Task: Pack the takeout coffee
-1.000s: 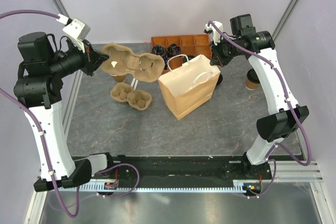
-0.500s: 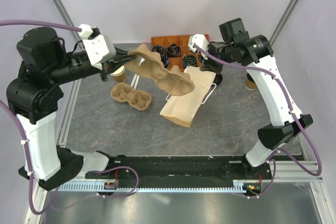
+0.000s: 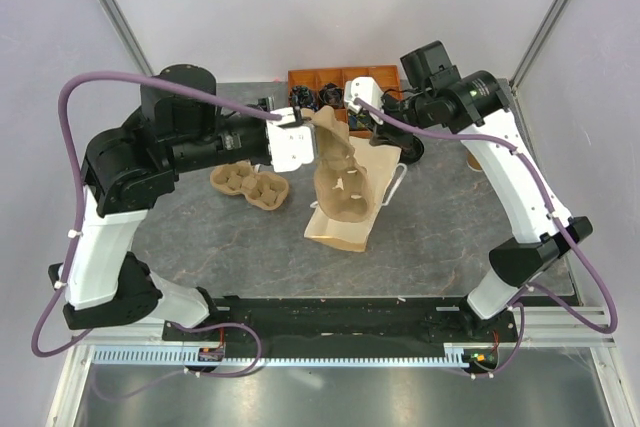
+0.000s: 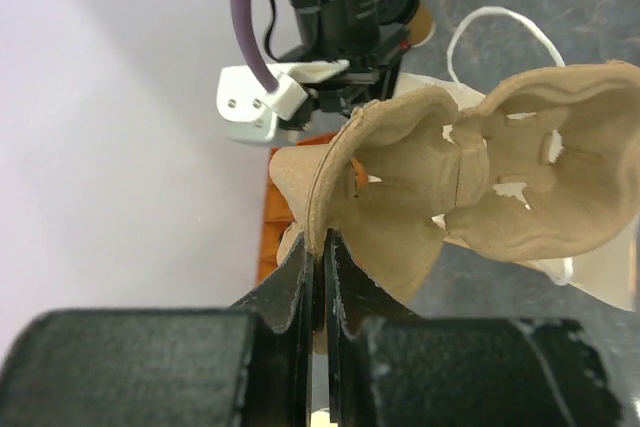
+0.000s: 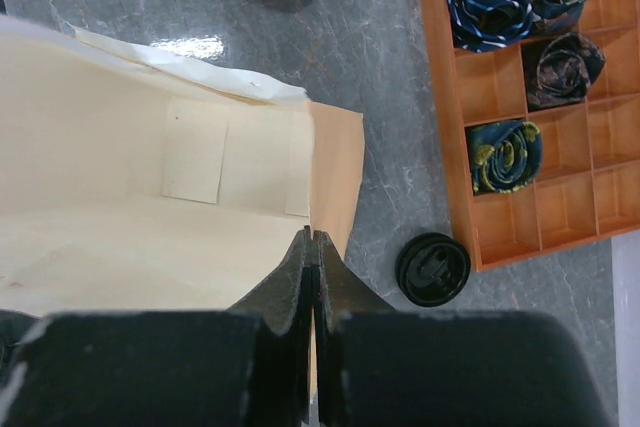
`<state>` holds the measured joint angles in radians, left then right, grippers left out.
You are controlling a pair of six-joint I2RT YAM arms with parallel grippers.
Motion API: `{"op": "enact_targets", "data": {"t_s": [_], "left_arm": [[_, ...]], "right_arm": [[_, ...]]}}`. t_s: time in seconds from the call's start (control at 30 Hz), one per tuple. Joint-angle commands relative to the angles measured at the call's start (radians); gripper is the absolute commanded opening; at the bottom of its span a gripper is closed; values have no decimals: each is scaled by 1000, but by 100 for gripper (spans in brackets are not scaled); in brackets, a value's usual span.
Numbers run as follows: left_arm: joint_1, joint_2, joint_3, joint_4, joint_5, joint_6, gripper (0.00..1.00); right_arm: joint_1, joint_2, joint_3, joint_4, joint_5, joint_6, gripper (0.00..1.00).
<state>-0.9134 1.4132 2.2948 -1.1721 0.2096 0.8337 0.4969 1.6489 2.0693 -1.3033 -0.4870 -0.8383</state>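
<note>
L hand [image 4: 320, 247] pinched shut on pulp cup carrier [image 4: 520, 197] rim, mid-frame; R hand [image 5: 313, 247] clamped on paper bag [image 5: 150, 217] edge.

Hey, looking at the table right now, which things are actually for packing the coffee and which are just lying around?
For the job: paper bag, in the right gripper; cup carrier, in the left gripper; lidded coffee cup.
Lying about: second cup carrier; loose black lid; wooden tray of rolled fabric.
</note>
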Motion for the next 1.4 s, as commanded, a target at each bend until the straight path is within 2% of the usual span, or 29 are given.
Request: {"op": "enact_targets", "data": {"t_s": [0.0,0.17,0.4,0.63,0.77,1.07,1.37], "left_arm": [[-103,-5,46,45,-196,154,6],[-163,0,75,111,-251,182,5],[-234,12,45,146,-332,316,3],[-237,-37,-127,196,-384,436,2],[-272,-48,-175,200,-424,476,2],[-330,-36,-204,201,-435,481,2],[-370,-69,-366,204,-467,489,2]], "right_arm": [[20,37,54,-17,7,27,0],[34,72,78,-24,57,62,0],[43,88,106,-36,77,82,0],[43,71,112,-42,64,85,0],[43,78,123,-42,57,107,0],[45,88,127,-24,74,169,0],[46,68,129,-22,87,185,0]]}}
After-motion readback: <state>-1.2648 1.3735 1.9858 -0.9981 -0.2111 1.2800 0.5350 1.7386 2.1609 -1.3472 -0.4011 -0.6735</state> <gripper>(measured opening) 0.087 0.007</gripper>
